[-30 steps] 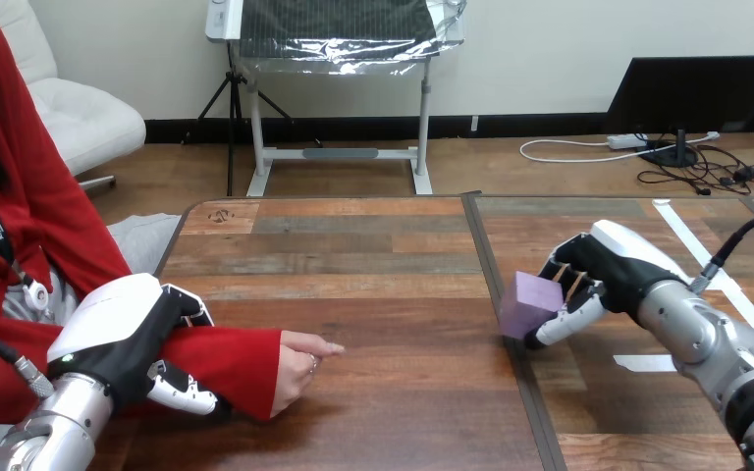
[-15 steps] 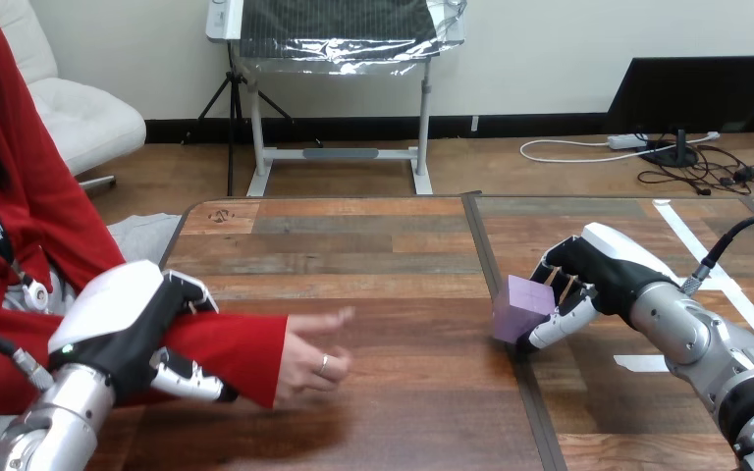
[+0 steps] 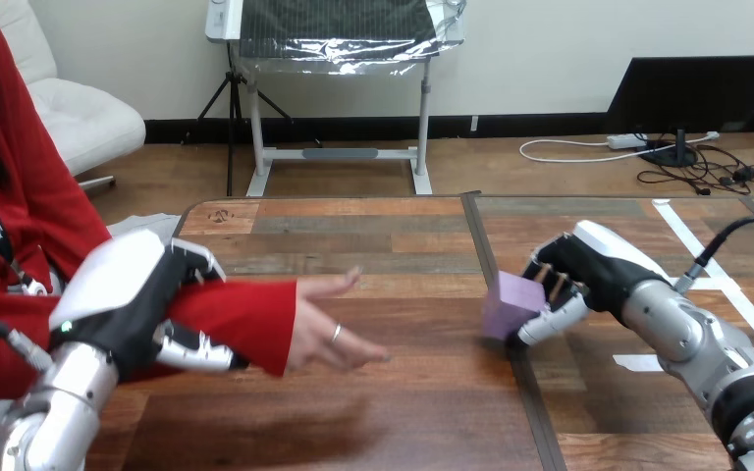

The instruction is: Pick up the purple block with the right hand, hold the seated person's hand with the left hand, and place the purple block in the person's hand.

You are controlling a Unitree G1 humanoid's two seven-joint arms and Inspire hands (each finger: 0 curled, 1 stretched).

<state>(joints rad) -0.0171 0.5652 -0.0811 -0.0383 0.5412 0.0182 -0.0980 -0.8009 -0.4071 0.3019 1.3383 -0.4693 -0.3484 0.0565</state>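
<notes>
Table [image 3: 432,294] between purple block [image 3: 507,305], person's hand [image 3: 326,334]

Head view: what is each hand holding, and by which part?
Right hand pinches the block at its right side; left hand is curled round the person's sleeved forearm.

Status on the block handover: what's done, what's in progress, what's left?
Done: the right hand has its fingers curled round the purple block, and the left hand is curled round the person's forearm. In hand: the person's hand is open over the table, apart from the block. Left: carry the block across to that hand and release it there.
</notes>
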